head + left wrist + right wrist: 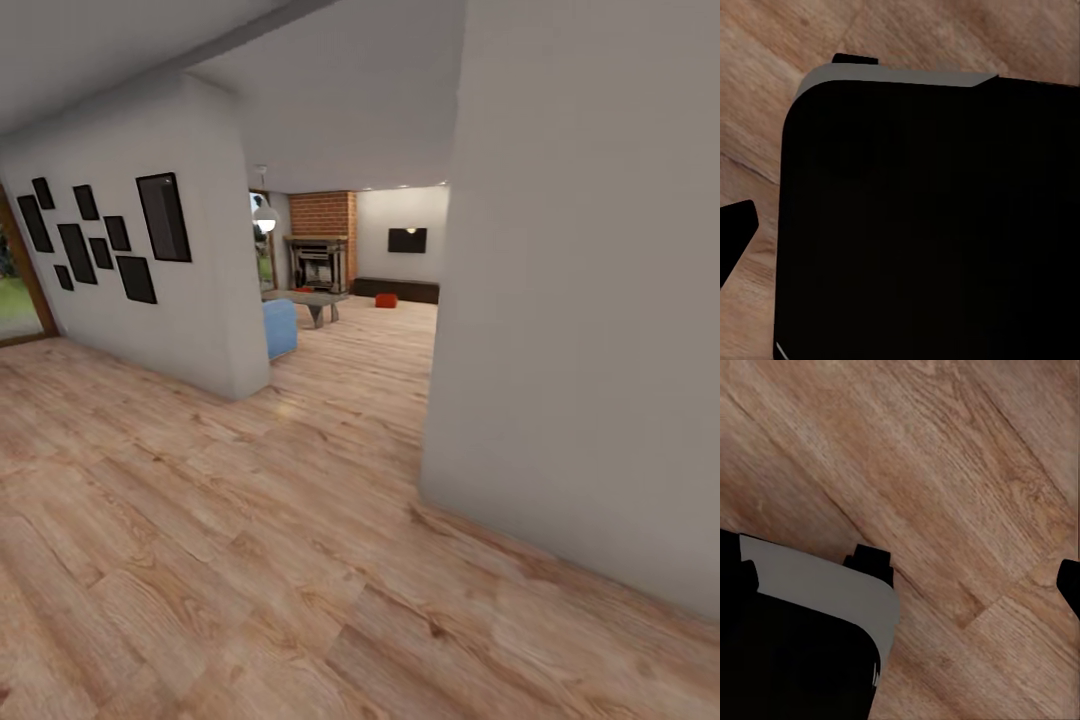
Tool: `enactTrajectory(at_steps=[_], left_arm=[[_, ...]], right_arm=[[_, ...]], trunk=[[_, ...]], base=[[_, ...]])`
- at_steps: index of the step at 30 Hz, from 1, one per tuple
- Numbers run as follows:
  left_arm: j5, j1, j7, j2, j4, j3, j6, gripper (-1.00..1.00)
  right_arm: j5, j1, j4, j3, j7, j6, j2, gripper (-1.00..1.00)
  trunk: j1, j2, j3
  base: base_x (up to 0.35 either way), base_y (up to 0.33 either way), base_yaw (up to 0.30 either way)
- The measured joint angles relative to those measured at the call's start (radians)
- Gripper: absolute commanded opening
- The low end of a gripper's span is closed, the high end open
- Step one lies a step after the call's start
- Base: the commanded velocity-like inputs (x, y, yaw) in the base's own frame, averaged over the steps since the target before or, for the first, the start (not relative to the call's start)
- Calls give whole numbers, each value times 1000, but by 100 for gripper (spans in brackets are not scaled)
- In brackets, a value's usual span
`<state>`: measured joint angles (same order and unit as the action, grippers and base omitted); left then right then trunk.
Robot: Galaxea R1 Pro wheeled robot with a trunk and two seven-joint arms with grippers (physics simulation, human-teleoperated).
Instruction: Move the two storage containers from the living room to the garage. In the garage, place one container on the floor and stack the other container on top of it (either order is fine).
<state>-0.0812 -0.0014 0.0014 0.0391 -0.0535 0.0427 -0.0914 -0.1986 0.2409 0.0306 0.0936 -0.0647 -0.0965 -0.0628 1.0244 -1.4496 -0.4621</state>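
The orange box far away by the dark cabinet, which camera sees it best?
The head view. A small orange-red storage container sits on the wood floor before the long dark cabinet, far down the room. Both wrist views look down at floor planks and dark robot parts, so they tell nothing about it.

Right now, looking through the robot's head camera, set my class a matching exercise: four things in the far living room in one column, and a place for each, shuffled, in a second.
Things:
1. red brick fireplace
2. small orange-red storage container
3. blue upholstered seat
4. black wall-mounted screen

Places:
A. high on the white far wall, above the long dark cabinet
B. on the wood-plank floor, in front of the dark cabinet
C. beside the corner of the wall hung with black frames
D. at the room's far end, behind the grey low table

Pairs: 1-D, 2-B, 3-C, 4-A
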Motion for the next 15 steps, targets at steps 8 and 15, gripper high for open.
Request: enactTrajectory(at_steps=[8, 15], left_arm=[[0, 0, 0, 0, 0, 0, 0, 100], [0, 0, 0, 0, 0, 0, 0, 100]], right_arm=[[-1, 0, 0, 0, -1, 0, 0, 100], [0, 0, 0, 0, -1, 0, -1, 100]], trunk=[[0, 0, 0], [0, 0, 0]], base=[[321, 0, 219], [321, 0, 177]])
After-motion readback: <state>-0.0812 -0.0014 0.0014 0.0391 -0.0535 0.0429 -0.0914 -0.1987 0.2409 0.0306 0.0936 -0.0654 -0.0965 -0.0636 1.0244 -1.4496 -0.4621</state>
